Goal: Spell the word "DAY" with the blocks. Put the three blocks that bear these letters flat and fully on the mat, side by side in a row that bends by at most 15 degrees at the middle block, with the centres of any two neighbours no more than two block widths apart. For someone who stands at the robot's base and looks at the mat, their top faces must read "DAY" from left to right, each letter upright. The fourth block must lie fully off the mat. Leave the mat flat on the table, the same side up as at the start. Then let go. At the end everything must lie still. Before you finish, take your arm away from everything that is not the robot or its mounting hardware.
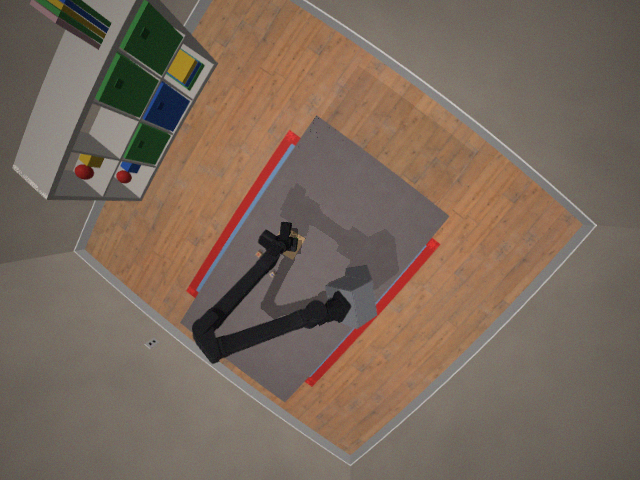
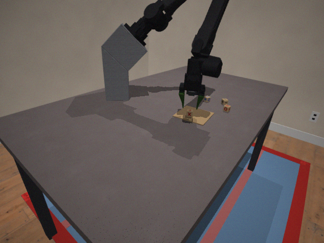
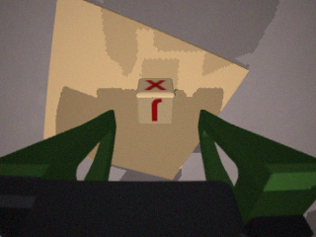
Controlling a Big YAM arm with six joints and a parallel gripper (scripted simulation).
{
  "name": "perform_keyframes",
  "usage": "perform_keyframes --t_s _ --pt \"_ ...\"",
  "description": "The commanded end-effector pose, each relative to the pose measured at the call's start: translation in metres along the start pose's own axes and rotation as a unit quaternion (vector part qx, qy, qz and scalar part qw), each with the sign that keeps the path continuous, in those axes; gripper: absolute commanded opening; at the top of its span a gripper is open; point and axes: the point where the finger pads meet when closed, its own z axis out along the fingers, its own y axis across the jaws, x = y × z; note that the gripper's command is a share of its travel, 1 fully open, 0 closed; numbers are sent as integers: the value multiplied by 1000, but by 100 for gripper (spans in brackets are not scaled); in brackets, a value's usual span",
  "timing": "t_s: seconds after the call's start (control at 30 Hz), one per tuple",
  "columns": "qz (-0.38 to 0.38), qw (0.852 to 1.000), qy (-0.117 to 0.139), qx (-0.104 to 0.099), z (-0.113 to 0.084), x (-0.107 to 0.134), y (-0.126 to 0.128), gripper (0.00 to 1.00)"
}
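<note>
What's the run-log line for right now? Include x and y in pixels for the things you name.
pincer (image 2: 190,108) (image 3: 157,118): open, above mat | X-sided block (image 2: 189,113) (image 3: 155,110): on mat (image 2: 204,120) (image 3: 74,54) | three blocks: off mat

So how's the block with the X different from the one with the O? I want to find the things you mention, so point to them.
The X block (image 2: 189,114) (image 3: 155,110) sits on the tan mat (image 2: 203,121) (image 3: 74,44), while the O block (image 1: 258,254) (image 2: 226,108) sits off it, on the table. The X block lies below the open gripper (image 2: 190,108) (image 3: 157,113); the O block is off to one side. Both are small, pale cubes with reddish letters.
</note>
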Motion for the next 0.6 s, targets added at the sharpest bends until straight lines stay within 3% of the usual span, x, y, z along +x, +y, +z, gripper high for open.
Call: perform_keyframes --t_s 0.0,0.57 --pt "0 1000 0 -2 4 0 4 58" --pt "0 1000 -1 -2 19 0 4 58"
